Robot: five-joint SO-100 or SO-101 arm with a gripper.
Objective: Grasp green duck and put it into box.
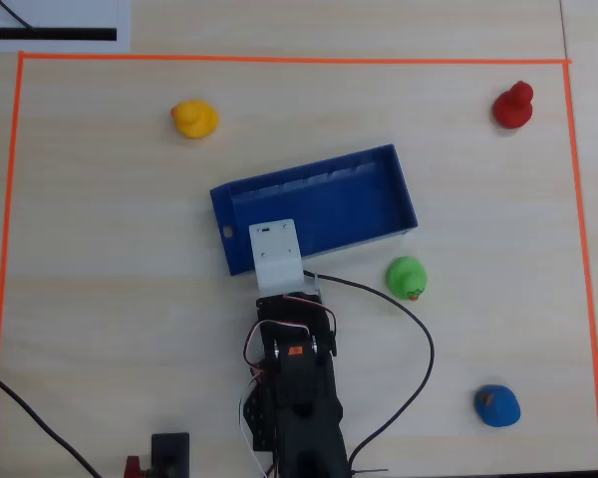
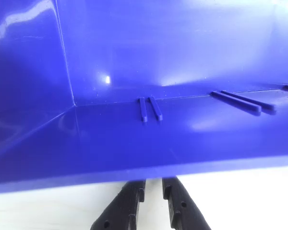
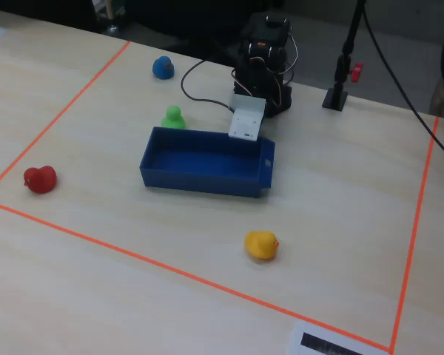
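The green duck (image 1: 407, 277) (image 3: 173, 117) sits upright on the table, just outside the box's long near wall and to the right of my arm in the overhead view. The box (image 1: 329, 204) (image 3: 207, 159) is a shallow dark blue tray, and nothing lies in the parts of it that show. Its inside (image 2: 134, 134) fills the wrist view. My gripper (image 2: 153, 184) is down at the box's near wall by the end with the hole. Its black fingers (image 2: 129, 206) stand nearly together with nothing between them. From above, a white camera mount (image 1: 275, 254) hides the gripper.
A yellow duck (image 1: 194, 119), a red duck (image 1: 513, 105) and a blue duck (image 1: 497, 405) stand apart inside the orange tape border (image 1: 279, 60). A black cable (image 1: 419, 339) loops from the arm past the green duck.
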